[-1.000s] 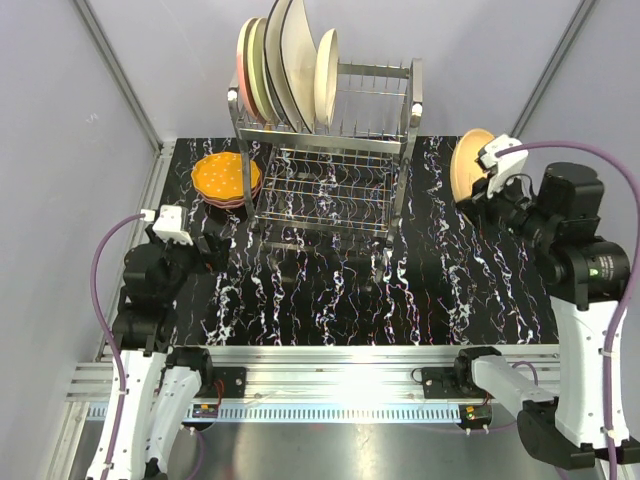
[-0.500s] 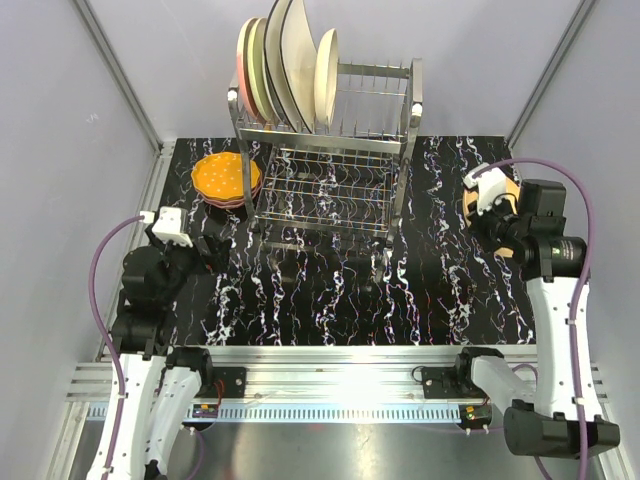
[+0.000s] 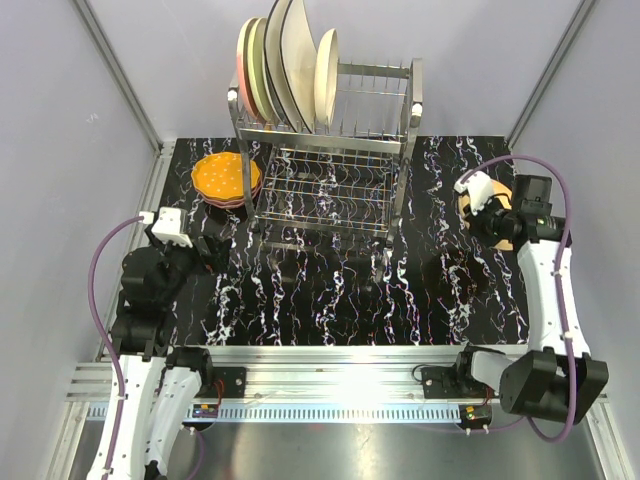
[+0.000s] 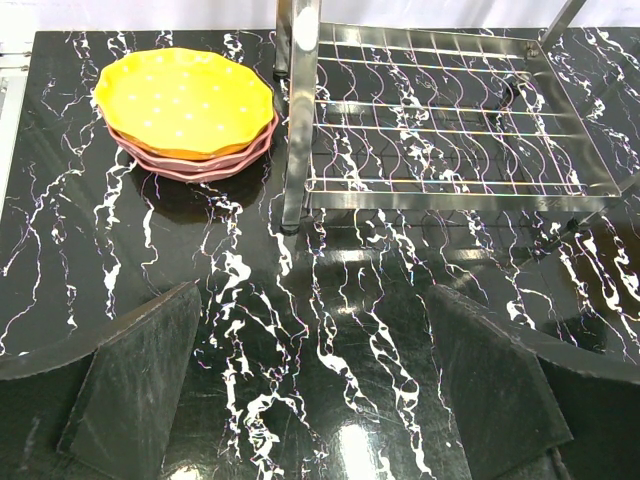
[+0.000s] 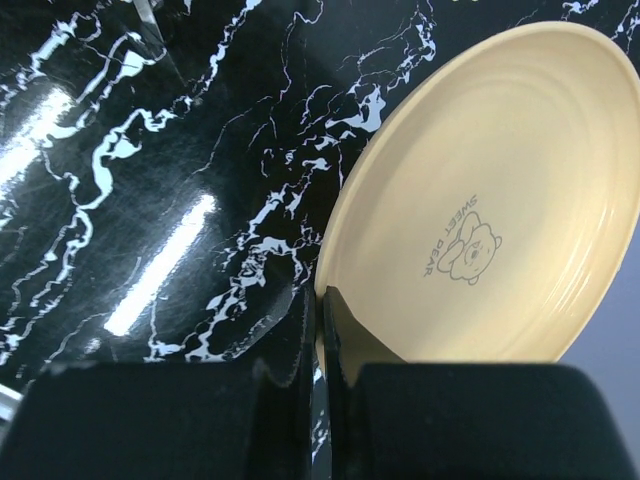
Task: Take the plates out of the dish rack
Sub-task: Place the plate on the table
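Note:
The dish rack [image 3: 330, 150] stands at the back of the table with several plates [image 3: 285, 60] upright in its top tier. An orange plate [image 3: 225, 175] lies on pink ones left of the rack; the left wrist view shows this orange plate [image 4: 185, 100] beside the rack's lower tier [image 4: 430, 130]. My left gripper [image 4: 315, 370] hangs open over bare table in front of that stack. My right gripper [image 5: 322, 300] is shut on the rim of a cream plate [image 5: 490, 200] printed with a small bear, held tilted over the table's right side, where the arm hides most of the cream plate [image 3: 505, 228].
The black marbled table [image 3: 330, 290] stretches between the two arms in front of the rack. Grey walls and slanted frame bars close in the back and sides. A metal rail [image 3: 330, 380] runs along the near edge.
My right arm has carried the cream plate from the far right edge nearer and lower over the table. The left arm has not moved.

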Action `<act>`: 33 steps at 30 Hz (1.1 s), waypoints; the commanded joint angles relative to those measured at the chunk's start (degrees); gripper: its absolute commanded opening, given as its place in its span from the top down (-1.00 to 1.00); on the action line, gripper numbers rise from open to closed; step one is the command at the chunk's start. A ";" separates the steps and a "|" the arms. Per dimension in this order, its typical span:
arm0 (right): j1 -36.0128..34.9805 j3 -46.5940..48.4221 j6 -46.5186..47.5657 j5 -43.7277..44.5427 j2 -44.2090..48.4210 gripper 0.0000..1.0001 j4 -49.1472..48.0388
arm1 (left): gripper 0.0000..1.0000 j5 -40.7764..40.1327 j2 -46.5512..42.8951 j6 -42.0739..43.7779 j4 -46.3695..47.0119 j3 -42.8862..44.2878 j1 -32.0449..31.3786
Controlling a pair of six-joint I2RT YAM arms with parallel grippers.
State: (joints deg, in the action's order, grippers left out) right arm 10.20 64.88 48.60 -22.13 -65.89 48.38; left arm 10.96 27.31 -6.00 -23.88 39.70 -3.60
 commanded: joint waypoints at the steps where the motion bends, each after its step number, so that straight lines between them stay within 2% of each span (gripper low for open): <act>1: 0.17 0.77 7.20 -1.95 -2.66 1.00 -5.84 | -0.98 1.17 -0.42 0.29 2.52 0.02 -0.27; 10: 0.17 1.74 18.54 2.00 -13.12 1.00 -9.88 | -0.98 1.08 -0.33 0.29 2.52 0.02 -0.27; 19: 0.00 7.09 23.99 2.79 -24.72 1.00 -13.22 | -0.98 0.99 0.02 0.29 2.35 0.02 -0.27; 22: -0.70 8.77 24.87 4.72 -28.94 1.00 -15.24 | -0.97 0.82 0.20 0.37 2.43 0.02 -0.27; 33: -2.64 10.96 22.94 9.03 -41.33 0.97 -31.85 | -0.98 0.29 0.90 0.46 2.26 0.02 -0.36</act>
State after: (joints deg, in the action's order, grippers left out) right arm 8.10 72.01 71.16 -15.16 -105.65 25.26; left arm 10.92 27.55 -6.00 -23.88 39.70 -3.68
